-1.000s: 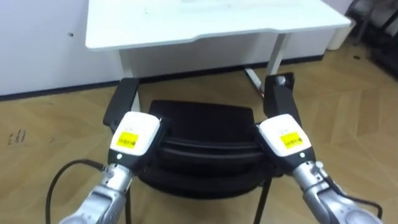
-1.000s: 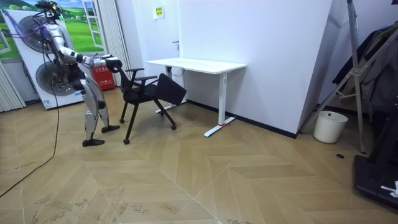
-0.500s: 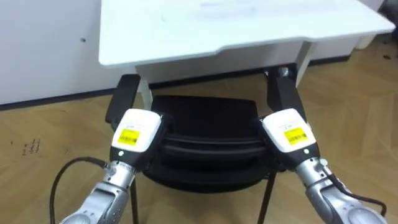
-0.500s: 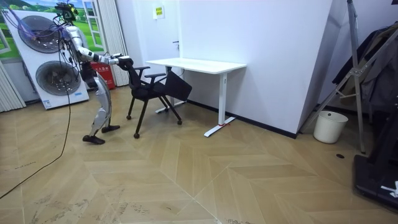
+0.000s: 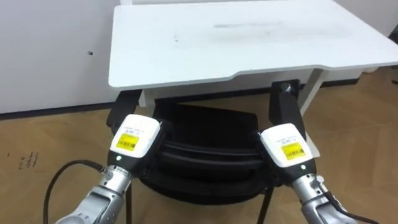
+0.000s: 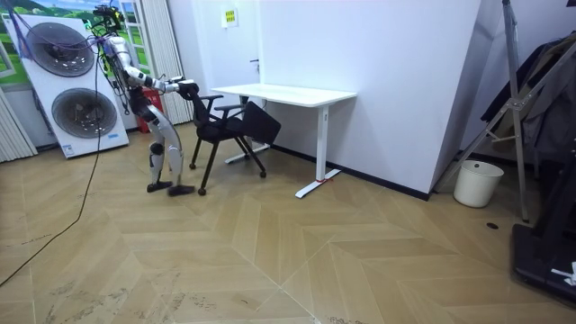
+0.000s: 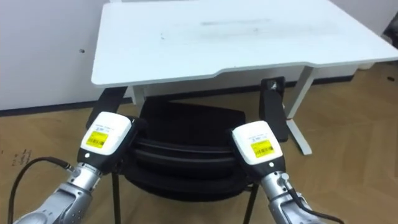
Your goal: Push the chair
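Partly under the white surface (image 5: 249, 43) stands the black chair (image 5: 205, 143), with the left hand (image 5: 134, 140) and right hand (image 5: 285, 146) against its backrest's ends; their grip cannot be told.

Herringbone wood floor (image 6: 270, 261) with black chair (image 5: 205, 134) and white desk (image 5: 236, 43) on it.

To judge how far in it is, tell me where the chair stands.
The black chair sits low centre in the left eye view, its front just under the white desk.

White desk (image 5: 249, 43), 2 stacked washers (image 6: 63, 90), white bin (image 6: 477, 183), wood flr (image 6: 315, 261).
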Available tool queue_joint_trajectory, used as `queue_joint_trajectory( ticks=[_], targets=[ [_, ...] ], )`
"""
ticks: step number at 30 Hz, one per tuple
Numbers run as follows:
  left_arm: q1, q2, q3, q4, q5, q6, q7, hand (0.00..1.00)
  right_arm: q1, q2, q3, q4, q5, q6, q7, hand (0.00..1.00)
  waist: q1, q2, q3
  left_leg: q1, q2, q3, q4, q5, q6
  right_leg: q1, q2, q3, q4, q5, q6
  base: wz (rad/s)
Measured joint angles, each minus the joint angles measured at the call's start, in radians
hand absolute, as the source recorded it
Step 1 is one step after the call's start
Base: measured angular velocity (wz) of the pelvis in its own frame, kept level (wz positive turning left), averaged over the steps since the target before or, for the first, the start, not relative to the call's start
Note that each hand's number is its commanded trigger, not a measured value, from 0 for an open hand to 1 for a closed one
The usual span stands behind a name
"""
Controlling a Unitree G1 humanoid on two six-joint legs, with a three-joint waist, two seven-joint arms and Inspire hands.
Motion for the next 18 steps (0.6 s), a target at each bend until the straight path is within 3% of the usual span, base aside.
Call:
queue_joint_trajectory(
  ticks=[2, 4, 7, 8, 9, 10, 11, 13, 15, 18],
  targets=[
    [-0.001, -0.003, 0.003, -0.009, 0.0, 0.006, -0.001, 1.0, -0.011, -0.008, -0.003, -0.007, 0.002, -0.005, 0.016, 1.0, 0.005, 0.002, -0.0013, 0.011, 0.013, -0.007, -0.006, -0.007, -0.013, 0.007, 0.016, -0.004, 0.002, 0.048, -0.02, 0.07],
    [-0.001, -0.02, 0.012, -0.009, 0.0, 0.016, -0.002, 1.0, -0.026, -0.022, -0.006, -0.018, 0.002, -0.008, 0.038, 1.0, 0.014, 0.023, -0.0063, 0.031, 0.046, -0.006, -0.03, -0.015, -0.035, 0.011, 0.047, -0.01, 0.005, 0.028, -0.041, -0.05],
    [-0.001, -0.024, 0.024, -0.01, 0.002, 0.016, -0.001, 1.0, -0.039, -0.023, -0.007, -0.025, -0.004, -0.008, 0.059, 1.0, 0.015, 0.032, -0.0033, 0.05, 0.077, -0.012, -0.039, -0.022, -0.059, 0.014, 0.073, -0.025, 0.036, -0.011, -0.059, 0.05],
    [-0.001, -0.016, 0.024, -0.017, 0.002, 0.016, -0.002, 1.0, -0.039, -0.018, -0.008, -0.03, -0.004, -0.007, 0.064, 1.0, 0.017, 0.03, 0.0003, 0.055, 0.089, -0.013, -0.024, -0.029, -0.07, 0.011, 0.079, -0.03, 0.066, -0.042, -0.067, 0.16],
    [-0.001, -0.009, 0.029, -0.026, 0.002, 0.016, -0.009, 1.0, -0.039, -0.013, -0.009, -0.039, -0.004, -0.007, 0.073, 1.0, 0.014, 0.019, 0.0073, 0.049, 0.1, -0.003, 0.012, -0.037, -0.081, 0.01, 0.08, -0.031, 0.097, -0.072, -0.075, 0.2],
    [-0.002, -0.006, 0.032, -0.029, 0.002, 0.016, -0.014, 1.0, -0.039, -0.009, -0.01, -0.041, -0.004, -0.007, 0.079, 1.0, 0.013, 0.017, 0.0085, 0.045, 0.105, 0.01, 0.033, -0.038, -0.082, 0.01, 0.081, -0.032, 0.11, -0.085, -0.079, 0.3],
    [-0.005, -0.001, 0.037, -0.029, 0.002, 0.016, -0.018, 1.0, -0.039, 0.002, -0.013, -0.042, -0.004, -0.005, 0.089, 1.0, 0.011, 0.007, 0.0098, 0.022, 0.121, 0.032, 0.101, -0.038, -0.082, 0.016, 0.09, -0.031, 0.117, -0.103, -0.087, 0.31],
    [-0.009, 0.002, 0.038, -0.029, 0.002, 0.016, -0.023, 1.0, -0.039, 0.007, -0.016, -0.043, -0.004, -0.006, 0.092, 1.0, 0.011, 0.007, 0.0125, -0.032, 0.156, 0.05, 0.227, -0.037, -0.084, 0.034, 0.107, -0.04, 0.115, -0.115, -0.102, 0.17],
    [-0.001, 0.0, 0.039, -0.028, 0.001, 0.016, -0.023, 1.0, -0.038, 0.009, -0.016, -0.042, -0.005, -0.009, 0.101, 1.0, 0.014, 0.016, 0.0117, -0.084, 0.195, 0.061, 0.367, -0.013, -0.104, 0.056, 0.124, -0.056, 0.118, -0.131, -0.119, 0.04],
    [0.011, -0.008, 0.041, -0.025, 0.001, 0.018, -0.021, 1.0, -0.037, 0.006, -0.016, -0.041, -0.008, -0.013, 0.102, 1.0, 0.018, 0.014, 0.0108, -0.108, 0.207, 0.069, 0.431, 0.036, -0.107, 0.071, 0.122, -0.059, 0.128, -0.151, -0.131, 0.12]
  ],
)
